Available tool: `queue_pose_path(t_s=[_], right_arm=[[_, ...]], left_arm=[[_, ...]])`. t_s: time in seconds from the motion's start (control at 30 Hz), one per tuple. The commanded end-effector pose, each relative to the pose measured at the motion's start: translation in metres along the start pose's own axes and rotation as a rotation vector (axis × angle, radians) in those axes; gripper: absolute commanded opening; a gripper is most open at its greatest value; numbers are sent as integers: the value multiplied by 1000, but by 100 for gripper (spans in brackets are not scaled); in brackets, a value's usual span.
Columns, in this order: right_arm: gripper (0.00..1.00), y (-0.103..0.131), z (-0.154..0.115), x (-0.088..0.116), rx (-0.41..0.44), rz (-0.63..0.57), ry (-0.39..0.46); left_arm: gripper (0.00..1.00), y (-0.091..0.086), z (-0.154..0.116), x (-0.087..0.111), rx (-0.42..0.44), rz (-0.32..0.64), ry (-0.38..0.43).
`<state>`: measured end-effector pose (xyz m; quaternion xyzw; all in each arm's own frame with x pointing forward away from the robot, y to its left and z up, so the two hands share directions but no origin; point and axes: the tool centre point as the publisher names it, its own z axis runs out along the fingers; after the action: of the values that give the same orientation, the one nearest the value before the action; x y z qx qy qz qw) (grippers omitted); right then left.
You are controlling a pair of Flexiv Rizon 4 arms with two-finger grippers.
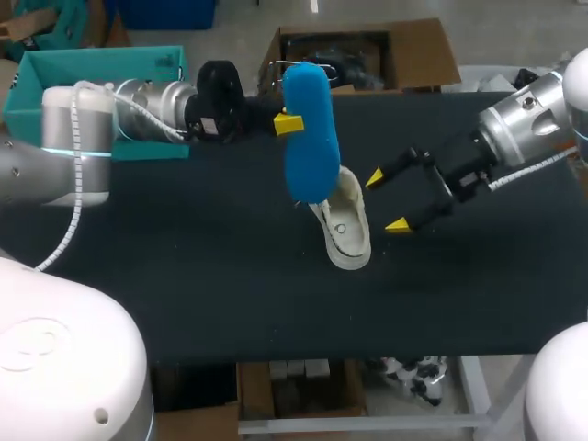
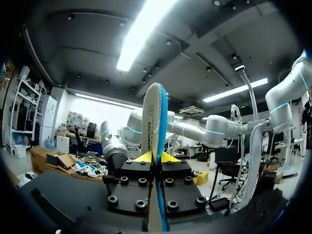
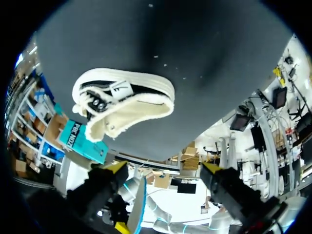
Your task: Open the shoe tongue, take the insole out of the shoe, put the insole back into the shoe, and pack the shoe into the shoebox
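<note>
Gripped edge-on between the yellow tips of the left tool, the blue insole stands upright, one long end rising past the fingers. From above, the left arm enters from the left and runs level across the far part of the table, its tool pointing right and closed on the insole's upper half. The insole's lower end hangs over the toe end of the cream shoe; whether the two touch cannot be told.

The right arm slants in from the far right corner, its tool spread wide, both fingers just to the right of the shoe and apart from it. The right wrist view shows the shoe ahead of those parted fingers, not between them.

The shoe lies near the table's middle, well away from every edge. A broad stretch of dark table runs from it to the near edge and out to the left. The teal shoebox sits at the far left corner, behind the left arm and well apart from the shoe.
</note>
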<state>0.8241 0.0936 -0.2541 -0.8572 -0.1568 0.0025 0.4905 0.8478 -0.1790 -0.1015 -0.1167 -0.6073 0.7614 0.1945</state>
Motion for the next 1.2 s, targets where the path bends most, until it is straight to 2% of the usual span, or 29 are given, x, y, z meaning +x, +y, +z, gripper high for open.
queue_pose_path(t_s=[0.03,0.13,0.3,0.57,0.63,0.7,0.77,0.8,0.83,0.87,1.2], right_arm=[[100,-4,5,2,2,364,-2],[100,-4,9,2,28,380,5],[100,-1,20,0,124,398,-7],[100,2,29,-2,183,412,-17],[94,3,30,-2,192,413,-14],[82,3,30,-2,198,413,-8],[76,4,30,-2,218,408,3],[70,4,29,-2,225,405,8],[57,5,29,-3,234,404,13],[49,5,28,-3,236,404,17],[44,7,24,-4,269,390,38]], left_arm=[[0,21,9,-2,37,28,13],[0,33,15,0,42,88,22],[0,54,27,-1,62,201,16],[0,81,40,-8,83,304,5],[0,86,41,-9,77,307,2],[0,89,42,-8,78,303,0],[0,92,42,-7,78,301,-1],[0,93,42,-7,76,301,-1],[0,94,42,-6,77,299,-2],[0,94,41,-6,78,298,-3],[0,101,38,-1,80,291,-15]])
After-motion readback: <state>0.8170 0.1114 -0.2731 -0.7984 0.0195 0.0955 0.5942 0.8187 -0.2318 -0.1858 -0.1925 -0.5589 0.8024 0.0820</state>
